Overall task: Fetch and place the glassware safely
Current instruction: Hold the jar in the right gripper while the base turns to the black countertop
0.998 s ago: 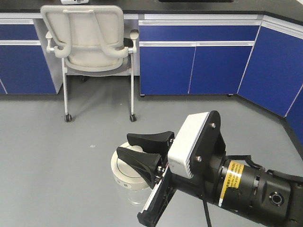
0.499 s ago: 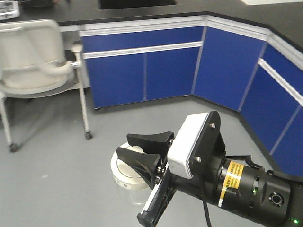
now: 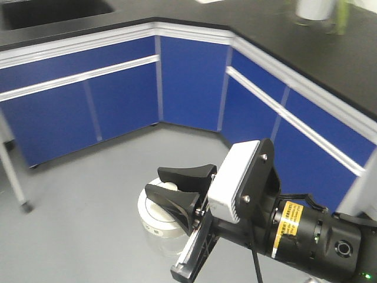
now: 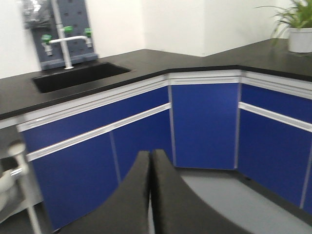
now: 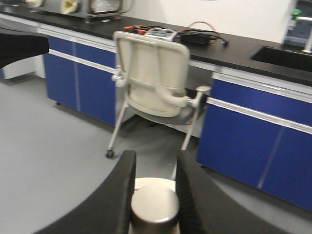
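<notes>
While blue cabinets [image 3: 194,82] under a black surface [image 3: 330,53] edge the grey floor [image 3: 88,194] and a cream chair [image 5: 151,73] stands beside them, the right end effector [image 3: 154,183] grasps the glass jar [image 3: 158,227] by the knob [image 5: 154,204] of its cream lid [image 3: 148,213], holding it over the floor. The left end effector [image 4: 150,157] is clenched, with its fingers pressed together around nothing.
</notes>
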You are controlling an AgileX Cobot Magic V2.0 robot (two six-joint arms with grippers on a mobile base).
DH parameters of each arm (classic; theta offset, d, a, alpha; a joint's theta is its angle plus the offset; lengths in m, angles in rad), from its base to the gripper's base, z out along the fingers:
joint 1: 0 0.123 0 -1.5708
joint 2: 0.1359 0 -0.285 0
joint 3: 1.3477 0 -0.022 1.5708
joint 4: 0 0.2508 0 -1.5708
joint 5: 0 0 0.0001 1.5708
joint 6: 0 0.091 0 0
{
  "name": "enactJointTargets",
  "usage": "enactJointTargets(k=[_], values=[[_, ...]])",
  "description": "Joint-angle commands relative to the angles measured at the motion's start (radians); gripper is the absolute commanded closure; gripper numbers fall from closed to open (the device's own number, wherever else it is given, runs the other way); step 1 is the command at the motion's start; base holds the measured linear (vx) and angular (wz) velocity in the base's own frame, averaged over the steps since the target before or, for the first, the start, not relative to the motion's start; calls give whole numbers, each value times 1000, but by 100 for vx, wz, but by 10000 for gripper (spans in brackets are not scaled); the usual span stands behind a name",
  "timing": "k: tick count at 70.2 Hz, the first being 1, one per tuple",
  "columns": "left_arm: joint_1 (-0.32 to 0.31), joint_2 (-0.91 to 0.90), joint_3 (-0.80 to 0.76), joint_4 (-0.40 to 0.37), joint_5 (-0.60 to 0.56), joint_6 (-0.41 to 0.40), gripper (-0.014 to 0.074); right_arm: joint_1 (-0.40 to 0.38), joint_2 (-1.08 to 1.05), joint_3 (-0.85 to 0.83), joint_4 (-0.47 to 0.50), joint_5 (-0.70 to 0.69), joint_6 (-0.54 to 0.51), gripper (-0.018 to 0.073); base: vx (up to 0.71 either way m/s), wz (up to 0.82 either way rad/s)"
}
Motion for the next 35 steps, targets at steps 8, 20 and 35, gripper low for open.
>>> enactJointTargets(k=[8, 20, 35], values=[[-6, 10, -26, -8, -69, -6, 603, 0, -26, -38, 19, -90, 1, 560, 14, -56], [-6, 10, -26, -8, -69, -6, 603, 0, -26, -38, 19, -90, 1, 560, 16, -61], [-6, 10, -26, -8, -69, -6, 603, 0, -26, -38, 19, -90, 1, 560, 15, -63]])
